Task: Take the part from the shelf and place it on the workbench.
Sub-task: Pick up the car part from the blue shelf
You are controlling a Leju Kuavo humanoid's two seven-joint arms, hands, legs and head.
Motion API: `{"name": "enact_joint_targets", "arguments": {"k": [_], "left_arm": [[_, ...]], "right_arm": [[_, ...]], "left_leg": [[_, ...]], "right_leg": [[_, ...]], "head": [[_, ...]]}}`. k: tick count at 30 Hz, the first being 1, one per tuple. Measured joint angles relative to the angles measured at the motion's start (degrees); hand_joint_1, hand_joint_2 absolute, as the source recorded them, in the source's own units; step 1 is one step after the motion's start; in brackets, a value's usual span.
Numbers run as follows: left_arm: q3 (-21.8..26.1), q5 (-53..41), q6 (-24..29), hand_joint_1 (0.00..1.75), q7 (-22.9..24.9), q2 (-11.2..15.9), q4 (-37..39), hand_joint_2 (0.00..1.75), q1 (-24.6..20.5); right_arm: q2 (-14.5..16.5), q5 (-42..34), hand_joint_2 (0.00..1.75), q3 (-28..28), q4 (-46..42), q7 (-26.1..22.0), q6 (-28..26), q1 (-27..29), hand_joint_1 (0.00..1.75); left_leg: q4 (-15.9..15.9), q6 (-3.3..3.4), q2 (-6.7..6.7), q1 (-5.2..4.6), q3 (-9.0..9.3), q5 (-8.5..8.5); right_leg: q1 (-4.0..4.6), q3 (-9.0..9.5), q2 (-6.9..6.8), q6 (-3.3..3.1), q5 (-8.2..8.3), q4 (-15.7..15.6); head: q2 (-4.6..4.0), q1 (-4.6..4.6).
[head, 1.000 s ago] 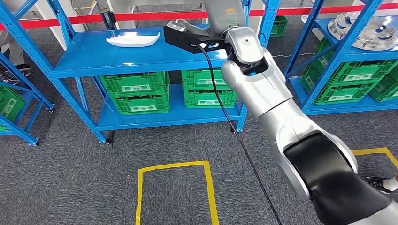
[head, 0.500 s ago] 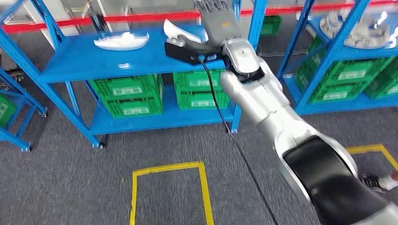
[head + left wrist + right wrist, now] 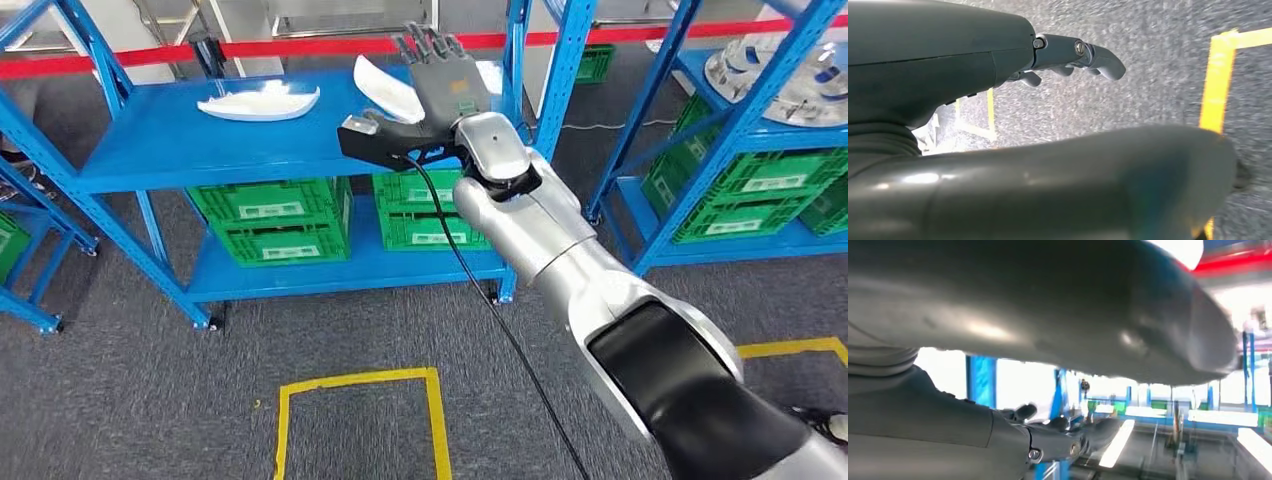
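One white part (image 3: 388,88) tilts upright on the shelf beside the right hand (image 3: 445,80), long axis shelf-to-ceiling; left hand (image 3: 1068,55) empty, loosely curled.

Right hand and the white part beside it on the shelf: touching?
Cannot tell. In the head view the right hand overlaps the white part on the blue shelf, with no visible gap and no plain contact.
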Motion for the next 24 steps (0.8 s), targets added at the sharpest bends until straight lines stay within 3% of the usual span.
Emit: {"name": "enact_joint_targets", "arguments": {"k": [2,3,5,7,8,9,10,11,13,14,15,16,18,20,22,24], "left_arm": [[0.01,0.00,0.00,0.00,-0.06,-0.04,-0.01,0.00,-0.02],[0.01,-0.01,0.00,0.00,-0.15,-0.04,-0.01,0.00,0.06],[0.02,-0.01,0.00,0.00,-0.33,-0.03,-0.02,0.00,0.25],[0.03,-0.01,0.00,0.00,-0.44,-0.02,-0.02,0.00,0.47],[0.03,-0.01,0.00,0.00,-0.47,-0.02,-0.01,0.00,0.61],[0.04,-0.01,0.00,0.00,-0.49,-0.03,0.02,0.00,0.77],[0.05,0.01,0.00,0.00,-0.49,-0.03,0.04,0.00,0.92],[0.07,0.06,0.00,0.00,-0.49,-0.03,0.05,0.00,1.05],[0.17,0.40,0.00,0.00,-0.49,-0.07,0.14,0.00,1.27],[0.26,0.67,0.00,0.00,-0.51,-0.08,0.17,0.00,1.29],[0.39,0.95,0.00,0.00,-0.57,-0.08,0.21,0.00,1.32],[0.52,1.15,0.00,0.00,-0.67,-0.07,0.20,0.00,1.29],[0.82,1.34,0.00,0.00,-0.86,-0.05,0.20,0.00,1.30],[1.02,1.32,0.00,0.00,-0.98,-0.13,0.25,0.00,1.23],[1.08,1.25,0.00,0.00,-0.99,-0.25,0.30,0.00,1.15],[1.10,1.19,0.00,0.00,-0.85,-0.27,0.32,0.00,1.23]], "right_arm": [[-0.01,-0.22,0.00,0.16,0.08,-0.14,0.07,0.01,0.00],[-0.04,-0.37,0.00,0.20,0.11,-0.25,0.10,0.03,0.00],[-0.20,-0.66,0.00,0.47,0.19,-0.46,0.20,0.37,0.00],[-0.45,-0.91,0.00,1.00,0.33,-0.59,0.30,1.23,0.00],[-0.56,-0.99,0.00,1.24,0.39,-0.62,0.31,1.64,0.00],[-0.67,-1.06,0.00,1.39,0.43,-0.64,0.31,1.91,0.00],[-0.76,-1.12,0.00,1.48,0.44,-0.66,0.31,2.00,0.00],[-0.84,-1.19,0.00,1.54,0.44,-0.66,0.34,1.99,0.00],[-0.92,-1.40,0.00,1.83,0.56,-0.68,0.55,1.91,0.00],[-0.87,-1.52,0.00,2.06,0.63,-0.70,0.79,1.83,0.00],[-0.75,-1.69,0.00,2.31,0.70,-0.73,1.03,1.71,0.00],[-0.54,-1.88,0.00,2.49,0.74,-0.76,1.24,1.42,0.00],[0.09,-2.23,0.00,2.67,0.74,-0.80,1.26,0.70,0.00],[0.64,-2.44,0.00,2.85,0.79,-0.72,0.87,0.28,0.00],[0.84,-2.54,0.00,3.02,1.04,-0.52,0.41,0.46,0.00],[0.86,-2.59,0.00,3.08,1.48,-0.24,0.12,0.89,0.00]], "left_leg": [[-1.27,0.45,-0.25,0.16,0.92,-1.12],[-1.76,0.81,-0.41,0.29,1.57,-1.51],[-2.78,1.37,-0.75,0.46,3.40,-2.33],[-3.31,1.66,-1.18,0.40,5.22,-3.46],[-3.42,1.70,-1.45,0.34,6.13,-4.13],[-3.45,1.71,-1.72,0.23,7.13,-4.89],[-3.46,1.68,-1.95,0.11,8.13,-5.66],[-3.45,1.63,-2.14,-0.03,9.24,-6.49],[-3.32,1.39,-2.47,-0.28,11.20,-8.22],[-3.22,1.19,-2.60,-0.40,11.80,-9.15],[-3.00,0.92,-2.69,-0.46,12.43,-9.80],[-2.62,0.58,-2.75,-0.50,12.80,-10.06],[-0.03,-0.06,-2.41,-0.47,12.24,-9.42],[5.78,-0.75,-1.68,-0.34,8.80,-8.89],[11.72,-1.48,-1.05,0.03,4.03,-10.93],[13.63,-2.01,-0.77,0.43,0.13,-14.34]], "right_leg": [[-0.07,-0.15,-0.07,0.70,0.99,0.84],[-0.11,-1.15,-0.03,0.96,1.97,2.84],[-0.08,-5.45,0.16,1.12,2.78,9.42],[0.13,-10.50,0.32,1.05,0.02,15.02],[0.26,-12.48,0.35,1.00,-1.84,16.07],[0.39,-13.91,0.36,0.88,-2.97,15.67],[0.51,-14.66,0.38,0.69,-2.74,13.97],[0.65,-14.85,0.41,0.40,-0.56,10.97],[1.13,-14.66,0.55,-0.35,7.67,4.02],[1.39,-14.38,0.66,-0.73,10.80,1.79],[1.53,-14.12,0.79,-1.10,12.49,0.72],[1.62,-13.70,0.87,-1.49,12.12,0.74],[1.34,-12.18,0.93,-2.33,11.36,0.49],[1.07,-10.25,0.89,-2.98,10.22,0.14],[0.91,-8.33,0.79,-3.15,8.70,-0.06],[0.61,-6.27,0.79,-2.95,6.95,-0.08]], "head": [[0.00,0.01],[0.00,0.04],[0.00,0.15],[0.00,0.22],[0.00,0.23],[0.00,0.23],[0.00,0.25],[0.00,0.25],[0.00,0.20],[0.00,0.14],[0.00,0.11],[0.00,0.09],[0.00,0.09],[0.00,-0.03],[0.00,-0.10],[0.00,-0.09]]}}
